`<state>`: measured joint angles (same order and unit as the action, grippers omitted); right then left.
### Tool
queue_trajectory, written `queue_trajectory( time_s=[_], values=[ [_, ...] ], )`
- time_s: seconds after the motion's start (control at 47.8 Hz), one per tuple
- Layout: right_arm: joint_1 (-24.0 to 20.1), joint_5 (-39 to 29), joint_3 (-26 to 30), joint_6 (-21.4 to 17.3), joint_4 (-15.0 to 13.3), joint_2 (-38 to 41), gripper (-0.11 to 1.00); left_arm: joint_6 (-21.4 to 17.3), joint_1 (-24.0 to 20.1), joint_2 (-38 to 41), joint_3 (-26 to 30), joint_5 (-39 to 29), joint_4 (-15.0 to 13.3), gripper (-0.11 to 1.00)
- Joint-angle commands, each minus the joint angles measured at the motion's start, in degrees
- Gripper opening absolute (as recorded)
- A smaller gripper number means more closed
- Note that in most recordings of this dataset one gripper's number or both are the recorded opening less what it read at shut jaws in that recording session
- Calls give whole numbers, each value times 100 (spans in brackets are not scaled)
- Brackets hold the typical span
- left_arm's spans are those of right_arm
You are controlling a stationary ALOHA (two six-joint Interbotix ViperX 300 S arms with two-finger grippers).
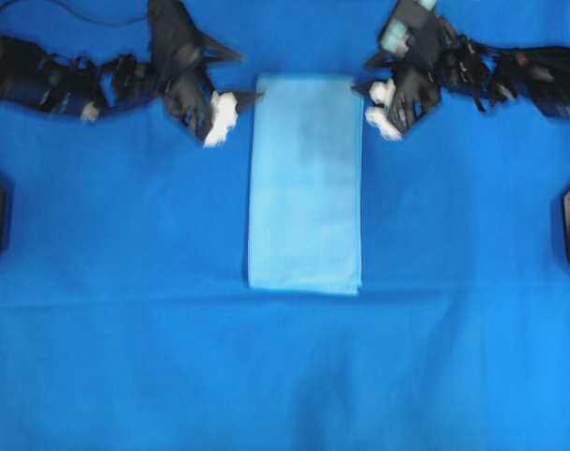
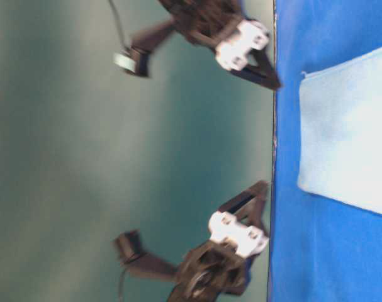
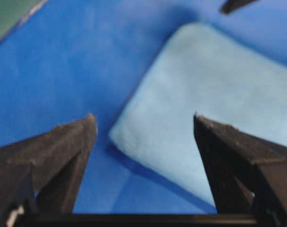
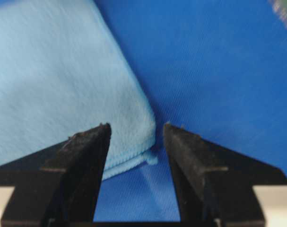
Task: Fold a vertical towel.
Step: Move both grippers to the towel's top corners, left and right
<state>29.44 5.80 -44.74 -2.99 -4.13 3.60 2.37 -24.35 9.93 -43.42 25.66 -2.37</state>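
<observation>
You're looking at the towel point(image 1: 305, 183) lying flat as a long rectangle mid-desk on the blue sheet point(image 1: 125, 357), long axis running away from the arms. Left pincer point(image 1: 250, 97) is sitting at the towel's far-left corner, jaws spread wide and gripping nothing; in the left wrist view that corner is lying between the 2 fingers point(image 3: 63, 146). Right pincer point(image 1: 363, 88) is at the far-right corner, jaws parted more narrowly, also empty, with the corner framed right between them in the right wrist view. My read: you're lining up a 2-corner pinch, so get each lower finger under all layers, since the right corner is showing stacked edges point(image 4: 134, 163), and close both sides together to keep the fold square. Near edge point(image 1: 303, 287) is looking straight, giving you a good target. Sheet around the towel is showing plenty of open room, and nothing is blocking the sweep toward the near edge.
</observation>
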Motion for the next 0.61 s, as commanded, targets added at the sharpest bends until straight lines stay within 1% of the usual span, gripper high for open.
queue_trajectory(
  time_s=[0.0, 0.126, 0.272, 0.356, 0.419, 0.461, 0.481, 0.544, 0.586],
  values=[
    [62, 44, 185, 9, -9, 167, 54, -18, -62, 185, 246, 44, 18, 79],
    [123, 62, 211, 9, -18, 352, 54, -9, -97, 571, 431, 44, 18, 77],
    [149, 114, 220, 0, -9, 422, 54, -18, -105, 844, 545, 44, 18, 74],
    [149, 114, 229, 0, -9, 448, 53, -18, -114, 905, 562, 44, 18, 69],
    [149, 114, 229, 0, -18, 466, 52, -35, -132, 914, 562, 35, 18, 61],
    [149, 114, 229, 9, -18, 483, 50, -44, -132, 914, 562, 35, 26, 52],
    [149, 114, 229, 18, -18, 501, 47, -53, -132, 914, 562, 26, 26, 46],
    [141, 105, 211, 18, -35, 510, 38, -114, -123, 940, 562, 26, 44, 32],
    [141, 114, 193, 18, -53, 510, 29, -141, -114, 940, 562, 18, 53, 21]
  ],
)
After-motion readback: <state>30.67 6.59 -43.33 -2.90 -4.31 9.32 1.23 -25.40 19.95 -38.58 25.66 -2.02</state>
